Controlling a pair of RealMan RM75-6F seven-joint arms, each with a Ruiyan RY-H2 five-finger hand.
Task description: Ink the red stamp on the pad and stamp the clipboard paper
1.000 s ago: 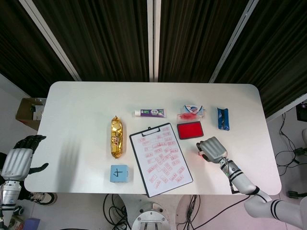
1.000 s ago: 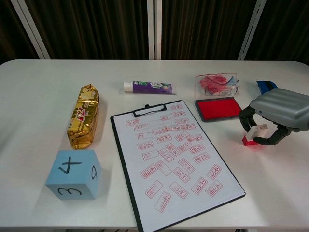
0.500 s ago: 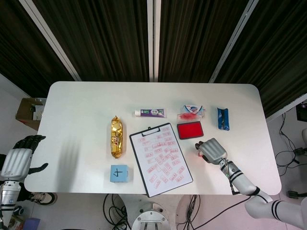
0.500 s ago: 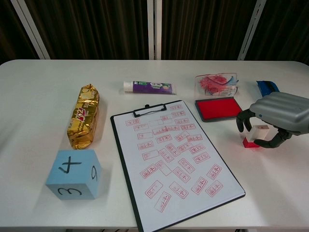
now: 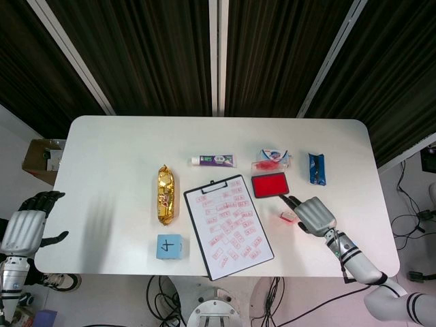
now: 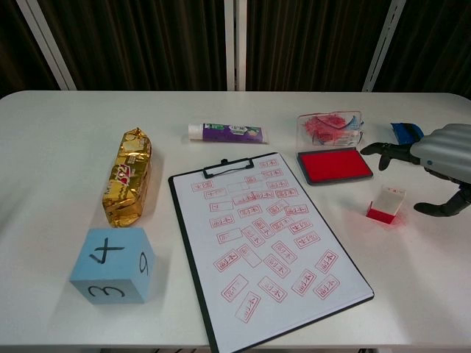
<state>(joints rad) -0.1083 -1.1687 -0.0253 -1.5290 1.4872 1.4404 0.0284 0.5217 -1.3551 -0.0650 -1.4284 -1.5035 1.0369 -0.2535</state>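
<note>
Your right robot hand (image 6: 441, 158) sits at the right edge of the chest view, fingers spread and holding nothing; one finger reaches toward the pad, the thumb curls low beside the stamp. From the head view the same right robot hand (image 5: 315, 214) lies right of centre, just beside the stamp but not touching it as far as you can tell.

The one stamp (image 6: 386, 204) stands free on the counter (image 6: 66, 132), tilted, red base down and white top up, right of the clipboard and below the pad. In the head view the stamp (image 5: 288, 217) shows as a small red-and-white block at the fingertips.

One pad (image 6: 333, 165), open and red, lies just above the stamp, near the clipboard's upper right corner. One clipboard (image 6: 268, 243) lies in the middle, slanted, its paper (image 6: 250, 220) already covered with many red marks.

Your left robot hand (image 5: 26, 225) hangs off the counter at the lower left of the head view, fingers apart, holding nothing.

Elsewhere you have one gold packet (image 6: 129, 176) at the left, one blue cube (image 6: 112, 265) with numbers below it, one tube (image 6: 227, 132) above the clipboard, one clear box (image 6: 330, 126) behind the pad, and one blue pack (image 6: 403, 132) at the far right.
</note>
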